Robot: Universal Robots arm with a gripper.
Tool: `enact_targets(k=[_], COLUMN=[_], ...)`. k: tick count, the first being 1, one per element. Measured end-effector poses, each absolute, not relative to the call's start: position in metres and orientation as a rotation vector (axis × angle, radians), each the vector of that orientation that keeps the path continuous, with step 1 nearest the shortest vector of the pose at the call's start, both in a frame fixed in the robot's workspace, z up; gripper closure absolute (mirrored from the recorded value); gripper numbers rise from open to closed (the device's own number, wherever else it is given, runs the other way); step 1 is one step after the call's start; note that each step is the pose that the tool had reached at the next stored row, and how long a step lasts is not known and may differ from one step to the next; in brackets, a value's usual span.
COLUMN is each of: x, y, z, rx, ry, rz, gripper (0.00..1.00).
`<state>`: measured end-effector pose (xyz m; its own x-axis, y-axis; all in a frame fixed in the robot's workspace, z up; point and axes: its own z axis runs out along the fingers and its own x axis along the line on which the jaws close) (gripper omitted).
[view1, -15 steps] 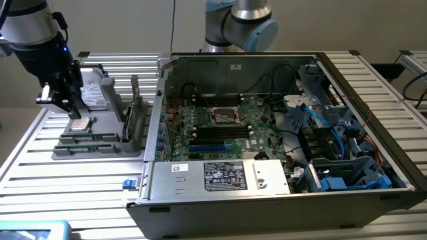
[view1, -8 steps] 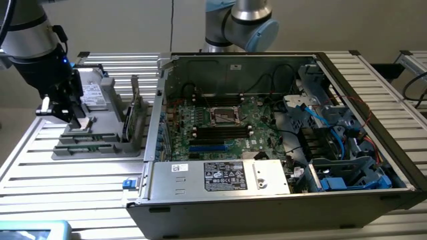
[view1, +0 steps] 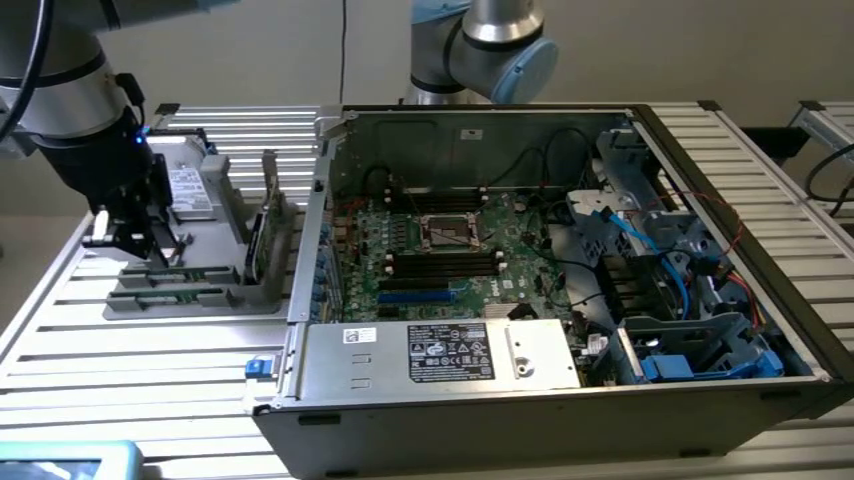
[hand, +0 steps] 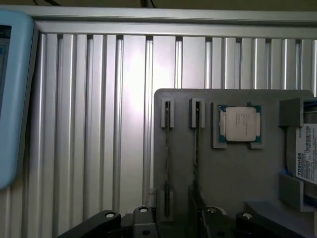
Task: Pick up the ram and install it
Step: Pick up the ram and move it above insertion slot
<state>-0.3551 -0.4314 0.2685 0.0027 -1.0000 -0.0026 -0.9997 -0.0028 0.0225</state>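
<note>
— Where do we see the ram?
— We see two: one ram stick (hand: pixel 167 148) and a second ram stick (hand: pixel 196 148), both standing on edge in the grey tray (hand: pixel 233 173), beside the processor (hand: pixel 239 124).
— And our gripper (view1: pixel 134 250)?
— Half open, grasping nothing; we see it hovering over that tray. The open computer case (view1: pixel 534 420) sits at the exterior view's right, just beside the tray.

Wall: a plain pale wall (view1: pixel 267 50) is being seen behind | Furniture: a ribbed silver aluminium table (view1: pixel 147 400) is being brightly lit
</note>
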Motion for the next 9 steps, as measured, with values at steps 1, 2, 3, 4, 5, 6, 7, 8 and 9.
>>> enact_targets(k=[1, 2, 3, 4, 5, 6, 7, 8, 9], x=[-0.354, -0.354, -0.354, -0.354, -0.354, -0.354, -0.354, -0.354, -0.354], y=[-0.431, -0.431, -0.432, -0.432, -0.432, -0.432, -0.432, -0.432, -0.432], z=[0.267, 0.265, 0.263, 0.261, 0.260, 0.258, 0.256, 0.254, 0.252], rx=[2.214, 2.214, 2.214, 2.214, 2.214, 2.214, 2.214, 2.214, 2.214], ry=[-2.208, -2.208, -2.208, -2.208, -2.208, -2.208, -2.208, -2.208, -2.208], rz=[-0.028, -0.027, -0.027, -0.027, -0.027, -0.027, -0.027, -0.027, -0.027], gripper=[0.62, 0.62, 0.62, 0.62, 0.62, 0.62, 0.62, 0.62, 0.62])
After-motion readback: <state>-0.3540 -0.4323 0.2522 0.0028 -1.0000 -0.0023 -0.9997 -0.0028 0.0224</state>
